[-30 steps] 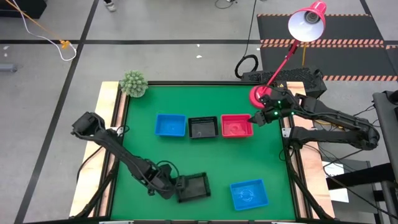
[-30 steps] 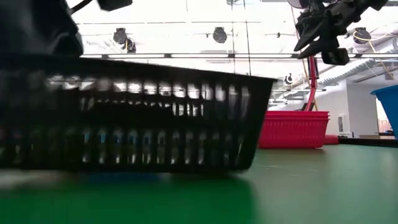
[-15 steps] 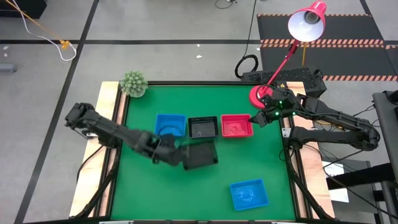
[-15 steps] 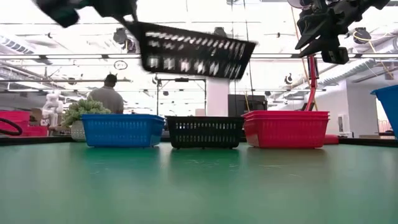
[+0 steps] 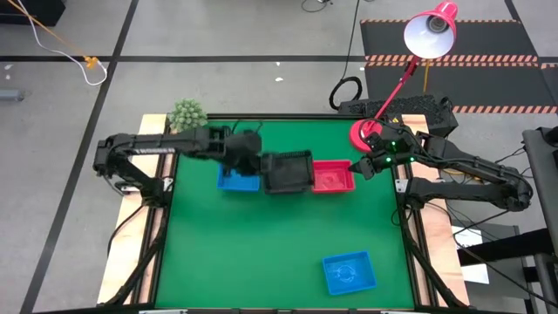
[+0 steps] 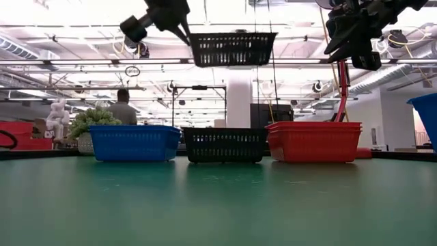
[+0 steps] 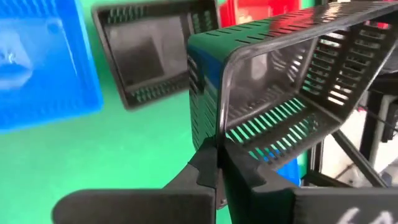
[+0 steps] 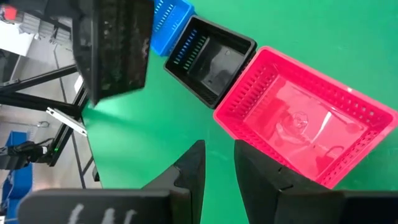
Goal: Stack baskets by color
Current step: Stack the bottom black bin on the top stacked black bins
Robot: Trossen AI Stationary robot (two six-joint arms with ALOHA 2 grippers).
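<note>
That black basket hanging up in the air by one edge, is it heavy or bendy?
Probably light: the left pincer holds the black basket aloft by one rim alone. It seems fairly stiff, since it hangs level without sagging. Its slotted walls look thin, so a hard squeeze might flex them.

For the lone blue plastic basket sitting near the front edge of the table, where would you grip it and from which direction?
Grip one rim wall of the small blue rectangular plastic basket, coming straight down from above. It sits upright with its mouth open upward and apart from the other baskets, so one finger can go inside a wall and one outside. Any side looks reachable.
</note>
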